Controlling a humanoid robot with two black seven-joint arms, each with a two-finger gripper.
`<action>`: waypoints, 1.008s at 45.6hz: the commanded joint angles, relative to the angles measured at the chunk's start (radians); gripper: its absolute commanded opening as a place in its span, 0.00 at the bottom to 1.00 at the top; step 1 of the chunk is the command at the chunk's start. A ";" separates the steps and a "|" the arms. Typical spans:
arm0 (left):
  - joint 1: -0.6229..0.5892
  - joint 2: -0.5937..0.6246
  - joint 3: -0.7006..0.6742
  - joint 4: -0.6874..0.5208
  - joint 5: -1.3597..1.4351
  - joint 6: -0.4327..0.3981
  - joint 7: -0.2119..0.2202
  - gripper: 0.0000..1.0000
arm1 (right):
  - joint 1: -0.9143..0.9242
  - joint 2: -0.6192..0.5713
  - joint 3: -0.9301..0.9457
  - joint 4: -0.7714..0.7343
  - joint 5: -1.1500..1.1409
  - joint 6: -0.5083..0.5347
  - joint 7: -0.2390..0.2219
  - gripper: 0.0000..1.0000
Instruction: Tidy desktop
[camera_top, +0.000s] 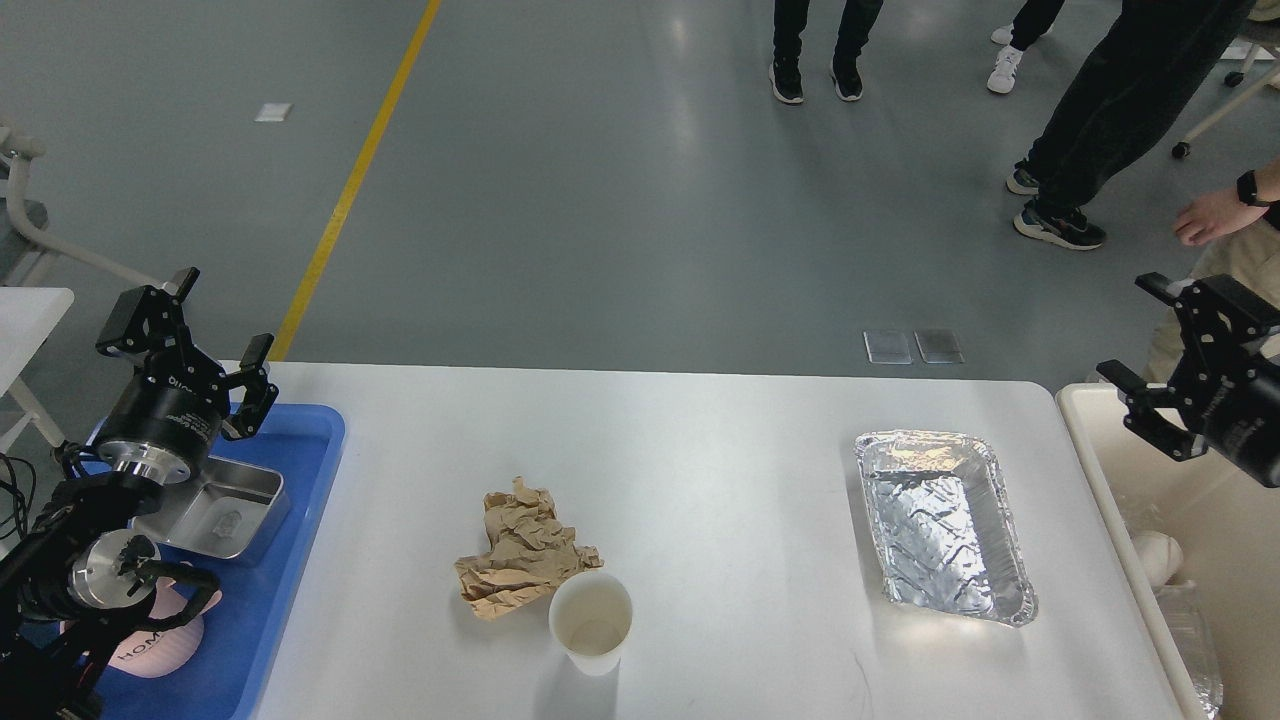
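The large smooth white rectangular desktop (700, 450) with rounded corners fills the lower part of my head view, its long axis running left to right and its far edge facing the grey floor. Near the front edge, around the middle, a white paper cup (590, 620) stands upright with its mouth open to me; a crumpled ball of brown paper (520, 553) touches it on its far-left side. Toward the right end lies an empty rectangular aluminium foil tray (942, 525), long axis running roughly front to back, slightly slanted. Along the left end sits a blue plastic tray (290, 520) holding a square stainless steel container (218, 505) and a pink object (155, 640), partly hidden by my arm. Beyond the right end is a cream-coloured bin (1100, 470).

My left gripper (200, 345) hovers above the blue tray's far edge, fingers spread and empty. My right gripper (1140, 350) hangs over the bin, fingers apart, grasping nothing.
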 joint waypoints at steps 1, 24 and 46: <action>-0.004 -0.002 0.000 0.001 0.001 0.001 0.001 0.97 | -0.005 -0.166 -0.114 0.085 -0.067 0.036 0.001 1.00; -0.021 -0.005 0.002 0.006 0.005 -0.002 0.003 0.97 | -0.002 -0.475 -0.250 0.240 -0.538 -0.085 0.058 1.00; -0.040 -0.002 0.026 0.012 0.005 -0.008 0.001 0.97 | -0.007 -0.395 -0.284 0.245 -0.537 -0.116 0.060 1.00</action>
